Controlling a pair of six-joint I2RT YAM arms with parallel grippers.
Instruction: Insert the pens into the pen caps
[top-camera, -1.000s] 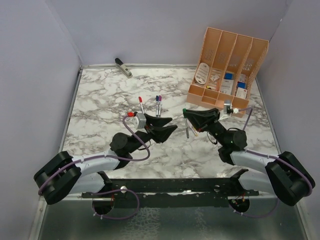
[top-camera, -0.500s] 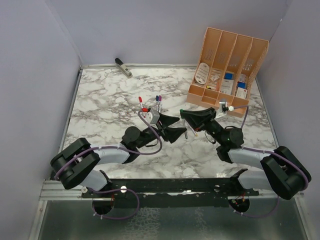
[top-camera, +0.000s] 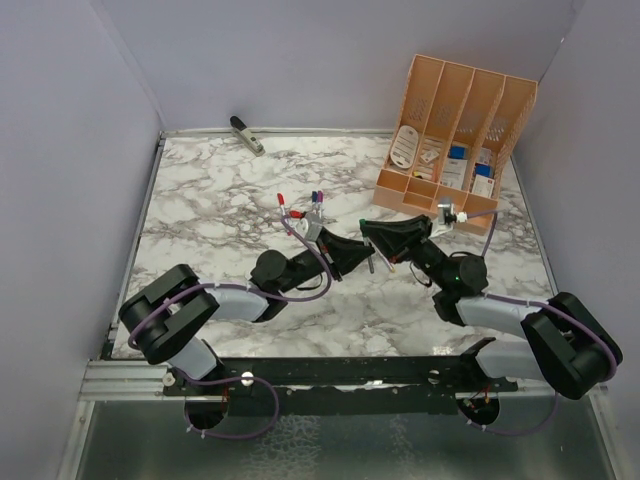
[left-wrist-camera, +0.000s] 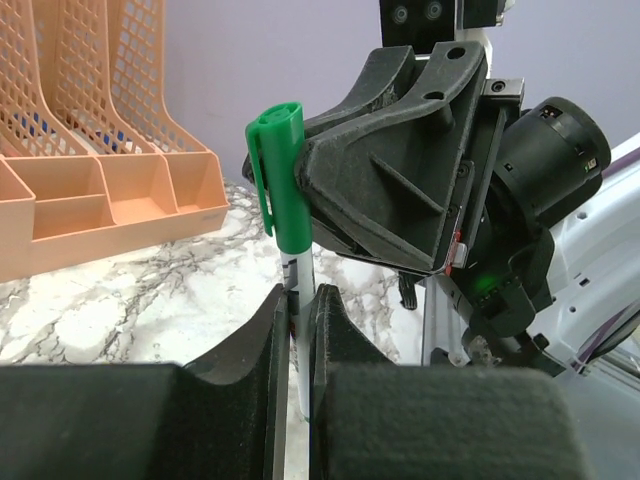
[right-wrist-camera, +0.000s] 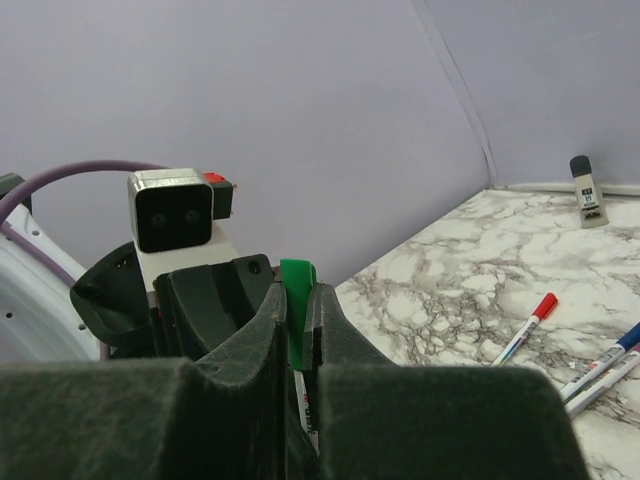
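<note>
Pen is clamped by left fingers, its green cap by right fingers, mid-worktop; cap looks seated. Red pen & blue pen beyond appear capped; rest can't be told.

- Organizer: on the table, far right corner.
- Black-capped tube: well left of the organizer, at the table's back edge.
- Loose pens: on the table, left of the organizer and nearer the arms.
- Left gripper and right gripper: just front-left of the organizer, tip to tip.
- Pen: upright between them, cap on top.
</note>
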